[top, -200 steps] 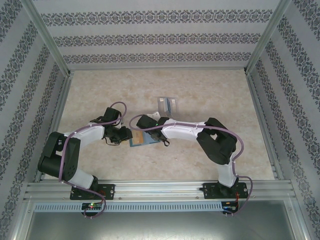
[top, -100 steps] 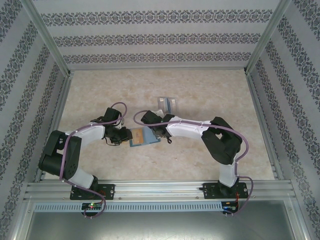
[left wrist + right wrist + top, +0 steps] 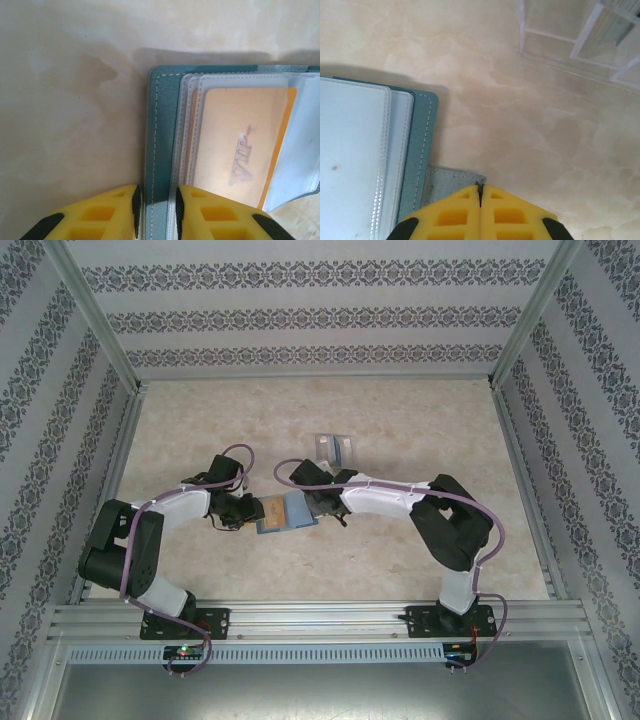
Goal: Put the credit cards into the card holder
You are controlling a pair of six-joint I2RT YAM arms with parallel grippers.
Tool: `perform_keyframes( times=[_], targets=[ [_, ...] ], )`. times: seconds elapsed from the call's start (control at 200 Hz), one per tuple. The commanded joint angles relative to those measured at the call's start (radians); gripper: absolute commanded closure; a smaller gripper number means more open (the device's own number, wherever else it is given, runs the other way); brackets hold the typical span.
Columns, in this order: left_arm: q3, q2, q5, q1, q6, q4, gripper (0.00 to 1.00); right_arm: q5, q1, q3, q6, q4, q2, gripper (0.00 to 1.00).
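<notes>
Orange card (image 3: 240, 150): lies in a clear sleeve of the open folding wallet (image 3: 162, 130), with "VIP" showing through the plastic.
Box: clear plastic, standing on the tabletop (image 3: 400, 560) about midway between its left and right edges. It is a little farther from the near edge than the wallet and apart from it.
Folding wallet: blue-green cover with pale stitching, spread flat near the middle of the tabletop, between the two arms.
Left fingers (image 3: 100, 215): narrow, part open on either side of the wallet's left cover edge, with the stitched border between the pads.
Right fingers (image 3: 455, 215): pressed together tip to tip at the wallet's right side, over a grey-green flap. Whether the flap is pinched cannot be told.
Tabletop: pale beige with a soft marbled pattern and a matt finish. Faint shadows lie beside the wallet.
Near edge: an aluminium rail (image 3: 320, 620) carries both arm bases.
Walls (image 3: 320, 320): white panels on the left, right and far sides, with bands of dark floral ornament.
Frame posts (image 3: 95, 315): slanted aluminium profiles at the far corners.
</notes>
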Motion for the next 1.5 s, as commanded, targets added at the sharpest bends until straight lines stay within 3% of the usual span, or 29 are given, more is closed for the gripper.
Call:
perform_keyframes(
  times=[0.0, 0.455, 0.774, 1.179, 1.309, 1.499],
  targets=[
    [0.019, 0.025, 0.057, 0.003, 0.008, 0.034, 0.73, -0.057, -0.018, -0.037, 0.036, 0.049, -0.048, 1.00],
    [0.043, -0.015, 0.184, 0.003, -0.046, 0.116, 0.83, -0.271, -0.050, -0.095, 0.134, 0.156, -0.040, 1.00],
    [0.072, -0.026, 0.254, 0.002, -0.062, 0.146, 0.70, -0.324, -0.029, -0.066, 0.149, 0.184, 0.006, 1.00],
    [0.118, 0.006, 0.297, -0.030, -0.098, 0.212, 0.66, -0.330, -0.011, -0.058, 0.170, 0.211, 0.025, 1.00],
    [0.139, 0.043, 0.318, -0.053, -0.091, 0.218, 0.58, -0.328, -0.023, -0.083, 0.191, 0.230, 0.012, 1.00],
    [0.142, 0.075, 0.341, -0.076, -0.091, 0.244, 0.55, -0.347, -0.063, -0.155, 0.239, 0.289, -0.038, 1.00]
  ],
)
